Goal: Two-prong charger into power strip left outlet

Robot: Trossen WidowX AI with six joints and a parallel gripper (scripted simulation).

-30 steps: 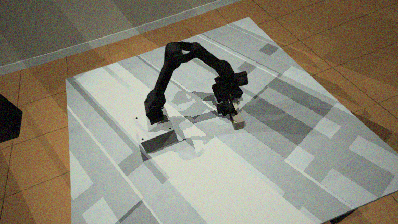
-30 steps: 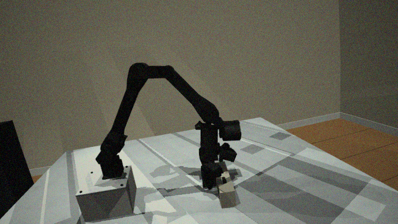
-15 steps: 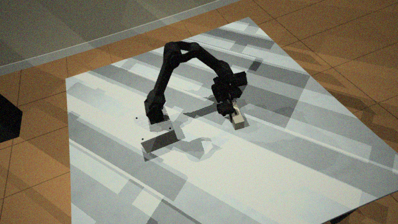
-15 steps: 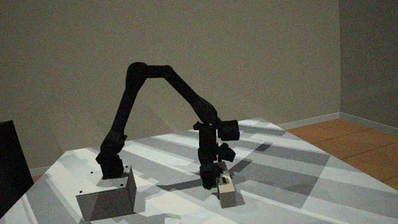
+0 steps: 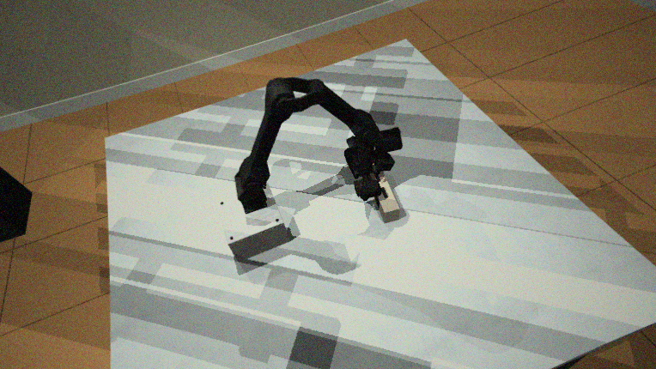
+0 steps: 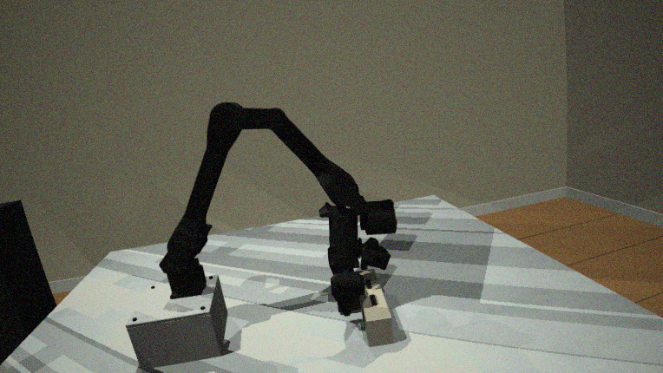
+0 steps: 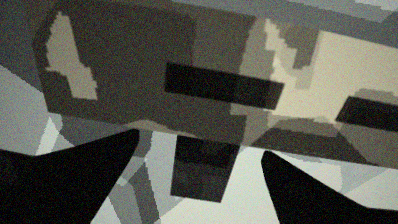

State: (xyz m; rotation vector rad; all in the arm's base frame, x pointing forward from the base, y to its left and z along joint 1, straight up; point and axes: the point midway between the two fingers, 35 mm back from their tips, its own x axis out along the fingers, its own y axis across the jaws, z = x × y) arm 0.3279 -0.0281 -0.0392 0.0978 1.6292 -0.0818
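Observation:
The beige power strip [image 5: 390, 207] [image 6: 379, 312] [image 7: 135, 55] lies on the table. Two dark outlet openings show in its top; the left opening [image 7: 222, 86] in the wrist view has no charger in it. The black charger [image 7: 200, 182] is outside the strip, next to its long side, roughly level with the left opening; its prongs are hidden. My gripper [image 5: 376, 202] [image 6: 345, 310] [image 7: 201, 145] is open beside the strip, one finger on either side of the charger, with a gap to each. The top and exterior views do not show the charger clearly.
The arm's box-shaped base [image 5: 261, 243] [image 6: 176, 337] stands on the table [image 5: 458, 257] to the left of the strip. A black object [image 5: 14, 206] [image 6: 22, 259] is at the left edge of the top and exterior views. Striped shadows cross the table top.

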